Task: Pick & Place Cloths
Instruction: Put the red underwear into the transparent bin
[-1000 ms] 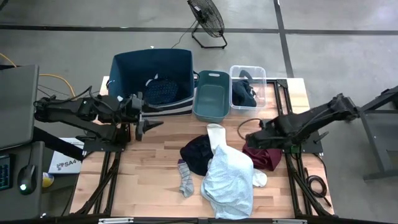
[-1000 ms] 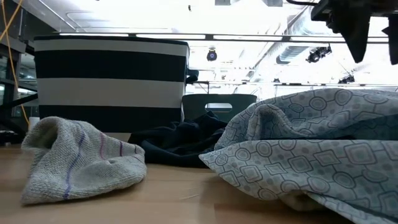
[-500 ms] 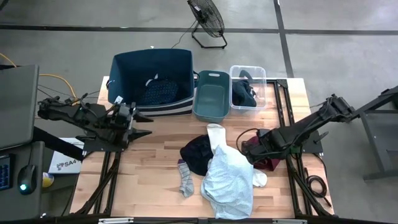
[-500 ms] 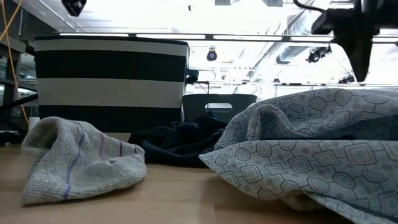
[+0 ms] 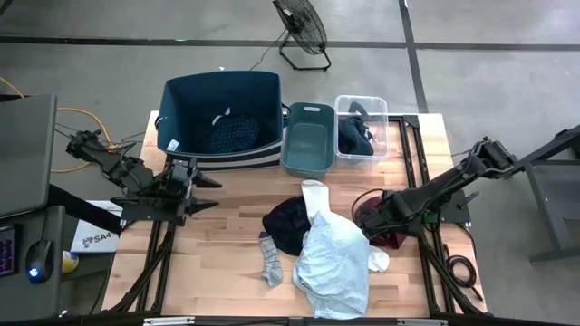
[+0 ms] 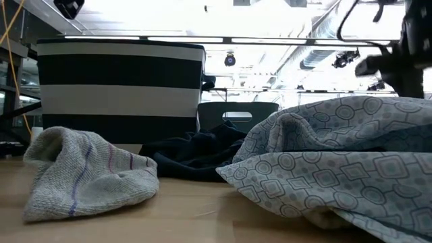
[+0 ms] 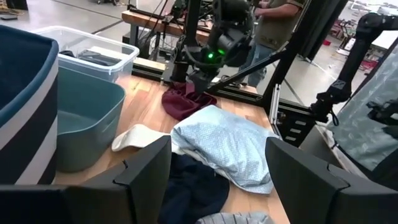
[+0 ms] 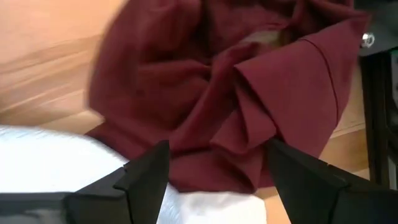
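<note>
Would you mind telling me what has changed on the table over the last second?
The right gripper came down over the maroon cloth, jaws open, nothing gripped yet. The left gripper drew back from the striped bin toward the table's left edge, open and empty. The cloths and bins stayed put.

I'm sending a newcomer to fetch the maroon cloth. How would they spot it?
Find the wooden table, then the pale shirt heaped on it. The maroon cloth lies crumpled against the shirt's right-arm side, under the open right claw: the only dark red cloth there.
</note>
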`<state>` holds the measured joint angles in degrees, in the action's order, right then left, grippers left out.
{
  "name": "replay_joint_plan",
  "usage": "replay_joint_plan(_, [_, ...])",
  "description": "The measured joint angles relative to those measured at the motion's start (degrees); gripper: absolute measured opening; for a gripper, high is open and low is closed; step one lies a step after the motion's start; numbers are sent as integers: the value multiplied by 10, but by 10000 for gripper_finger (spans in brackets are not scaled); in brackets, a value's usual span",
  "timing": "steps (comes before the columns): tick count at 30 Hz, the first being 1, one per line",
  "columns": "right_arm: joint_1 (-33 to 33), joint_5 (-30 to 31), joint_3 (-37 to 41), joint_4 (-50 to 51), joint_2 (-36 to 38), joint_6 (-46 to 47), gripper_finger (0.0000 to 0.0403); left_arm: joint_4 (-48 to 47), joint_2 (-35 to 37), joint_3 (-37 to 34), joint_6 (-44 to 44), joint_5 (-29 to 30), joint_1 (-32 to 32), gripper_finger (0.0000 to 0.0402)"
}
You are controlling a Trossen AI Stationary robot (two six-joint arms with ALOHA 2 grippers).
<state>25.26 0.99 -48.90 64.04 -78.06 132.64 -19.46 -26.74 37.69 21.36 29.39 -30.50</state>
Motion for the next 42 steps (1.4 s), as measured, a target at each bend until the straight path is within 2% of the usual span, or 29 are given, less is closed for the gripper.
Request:
replay_joint_plan(13, [-3, -26, 126, -145, 0, 28, 257, -1, 0, 0, 25, -1, 1, 255])
replay_joint_plan(17, [-3, -48, 151, -170, 1, 29, 242, -2, 0, 0, 27, -1, 1, 255])
replay_joint_plan(23, [-3, -61, 168, -182, 2, 27, 179, -2, 0, 0, 30, 10, 1, 255])
replay_joint_plan(32, [-3, -64, 170, -181, 1, -19, 19, -5, 0, 0, 30, 13, 1, 255])
replay_joint_plan(36, [-2, -47, 167, -187, 3, -40, 10, -5, 0, 0, 30, 18, 1, 255])
replay_joint_plan(42, [-2, 60, 126, -162, 21, -80, 7, -4, 0, 0, 30, 20, 1, 255])
